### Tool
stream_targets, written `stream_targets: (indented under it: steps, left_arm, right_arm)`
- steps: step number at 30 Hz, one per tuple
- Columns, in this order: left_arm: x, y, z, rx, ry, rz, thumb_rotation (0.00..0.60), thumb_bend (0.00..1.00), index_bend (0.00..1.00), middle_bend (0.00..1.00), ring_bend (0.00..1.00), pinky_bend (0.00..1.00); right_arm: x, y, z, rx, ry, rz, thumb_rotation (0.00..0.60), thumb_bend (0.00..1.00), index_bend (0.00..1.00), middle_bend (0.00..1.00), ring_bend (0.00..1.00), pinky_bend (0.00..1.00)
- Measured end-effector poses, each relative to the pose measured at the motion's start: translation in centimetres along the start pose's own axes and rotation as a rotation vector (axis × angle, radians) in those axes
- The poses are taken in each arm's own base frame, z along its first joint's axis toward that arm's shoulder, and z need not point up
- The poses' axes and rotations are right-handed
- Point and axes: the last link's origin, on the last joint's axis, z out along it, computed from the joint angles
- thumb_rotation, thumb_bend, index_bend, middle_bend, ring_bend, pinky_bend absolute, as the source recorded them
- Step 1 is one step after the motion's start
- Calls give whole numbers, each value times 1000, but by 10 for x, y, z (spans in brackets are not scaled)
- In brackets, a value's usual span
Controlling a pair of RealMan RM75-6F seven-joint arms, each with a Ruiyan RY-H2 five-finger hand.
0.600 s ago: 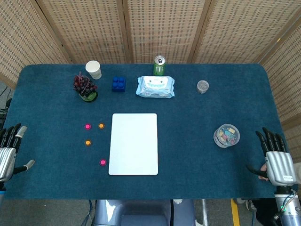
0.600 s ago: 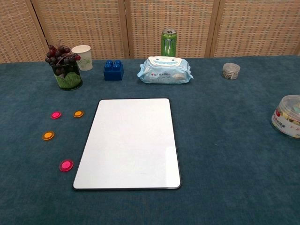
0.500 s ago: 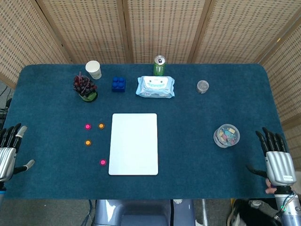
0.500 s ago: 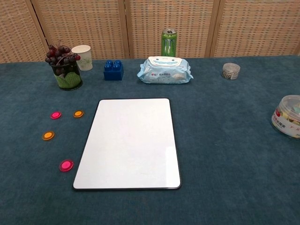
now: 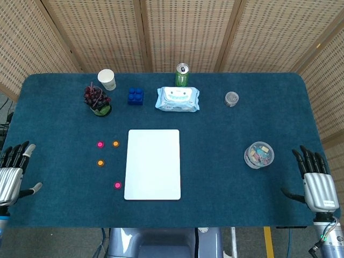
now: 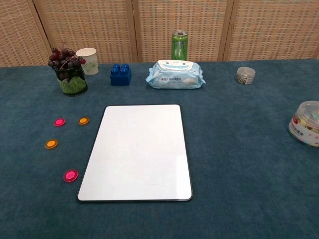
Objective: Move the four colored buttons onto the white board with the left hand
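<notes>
Currently two pink, two orange buttons (image 6: pixel 70 175) left of white board (image 6: pixel 137 152); both hands' fingers (image 5: pixel 16 153) spread, empty.

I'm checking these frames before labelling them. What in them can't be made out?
- Left hand: head view cuts it at the left edge; chest view misses it.
- Right hand: outside the chest view; wrist cut at the head view's bottom edge.
- Clear tub: chest view's right edge crops it; contents too small to identify.
- Small round jar: contents too small in both views.
</notes>
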Motion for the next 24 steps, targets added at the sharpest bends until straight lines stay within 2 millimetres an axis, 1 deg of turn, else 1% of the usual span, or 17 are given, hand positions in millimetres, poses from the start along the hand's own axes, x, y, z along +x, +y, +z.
stream_targets:
  steps: [2,4,8,15,18,24]
  left_arm:
    - [-5,2,5,-13,-19,5,600,146,155,0,0,0]
    - [-12,6,13,-31,-39,9,600,180,199,0,0,0]
    - [-23,13,31,-57,-78,-2,600,224,254,0,0,0]
    - [-40,32,69,-95,-149,-8,600,271,338,0,0,0]
    - [-49,37,80,-87,-185,-4,600,286,386,0,0,0]
    - [-65,49,99,-77,-256,-9,600,285,395,0,0,0]
  right_arm:
    - [0,0,0,-2,-1,7,600,53,4,0,0,0]
    - [0,1,1,0,-4,5,600,53,4,0,0,0]
    - [-1,0,1,1,-7,5,600,53,4,0,0,0]
    - [-1,1,2,2,-14,14,600,53,5,0,0,0]
    - [-1,1,2,5,-17,17,600,53,5,0,0,0]
    - [-1,1,2,10,-22,19,600,53,5,0,0,0]
